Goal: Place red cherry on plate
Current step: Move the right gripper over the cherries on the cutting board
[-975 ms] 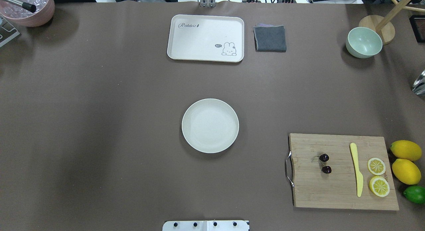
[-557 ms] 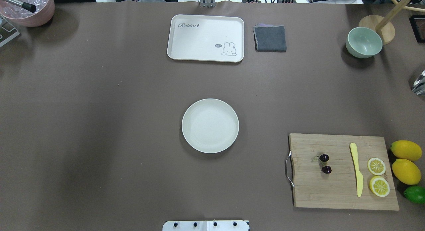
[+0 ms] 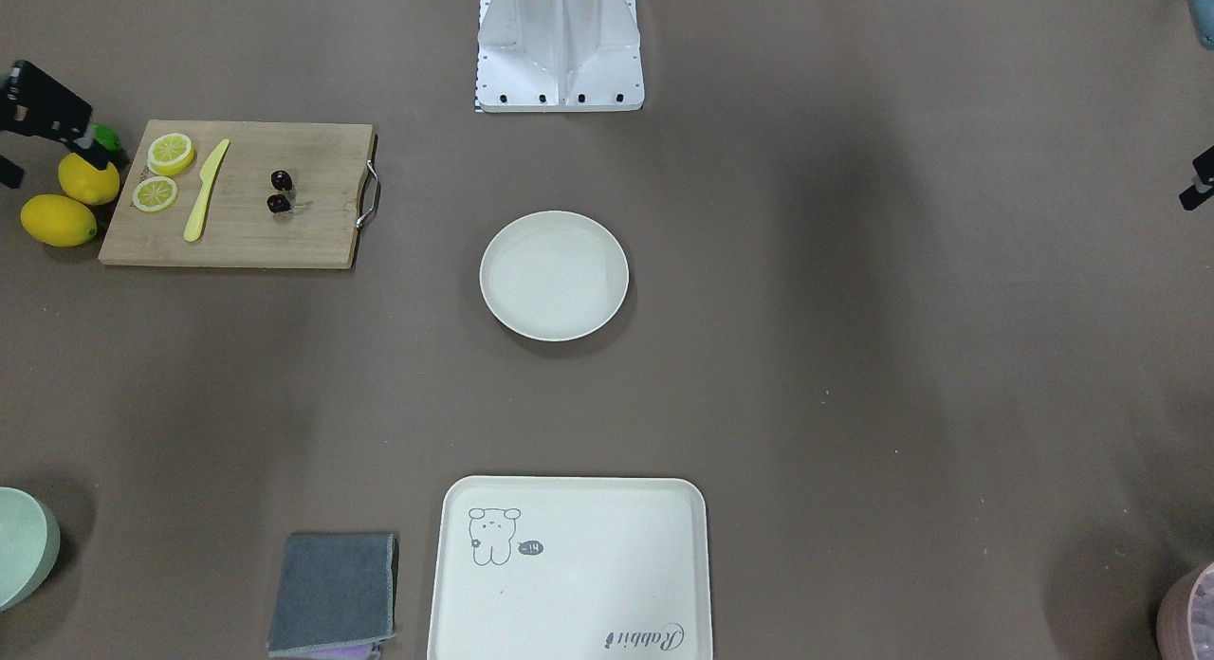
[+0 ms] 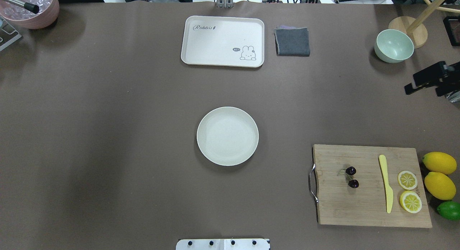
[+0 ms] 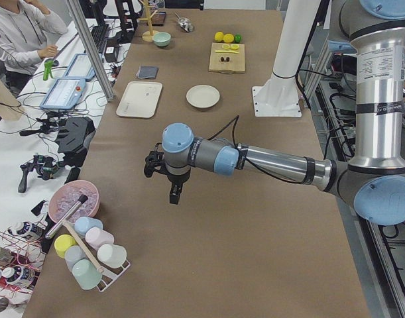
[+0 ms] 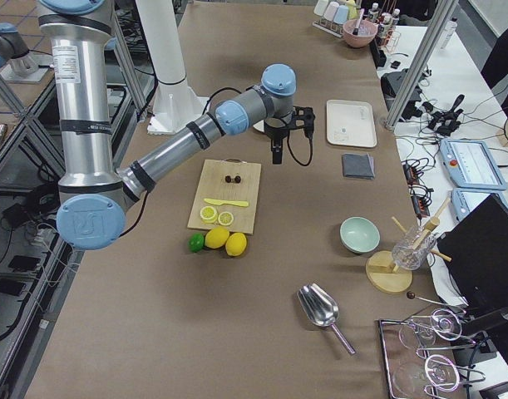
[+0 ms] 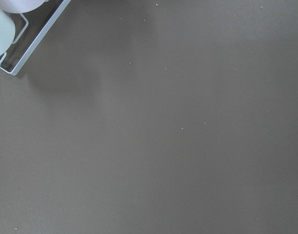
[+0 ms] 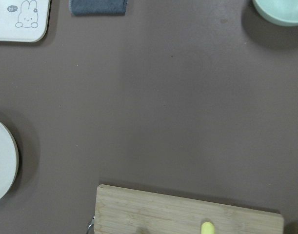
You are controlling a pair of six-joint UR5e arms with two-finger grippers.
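Note:
The red cherry is a dark pair joined by pale stems, lying on the left part of a wooden cutting board; it also shows in the front-facing view. The plate stands bare at the table's centre, well left of the board. My right gripper hangs high over the table beyond the board, near the right edge, apart from the cherry; its jaws stand open. My left gripper hovers over bare table far to the left, and its state is unclear.
On the board lie a yellow knife and two lemon halves; lemons and a lime sit beside it. A rabbit tray, grey cloth and green bowl line the far side.
The right gripper has come into the overhead view at the right edge, where it did not show before. The cherry, plate and board have not moved.

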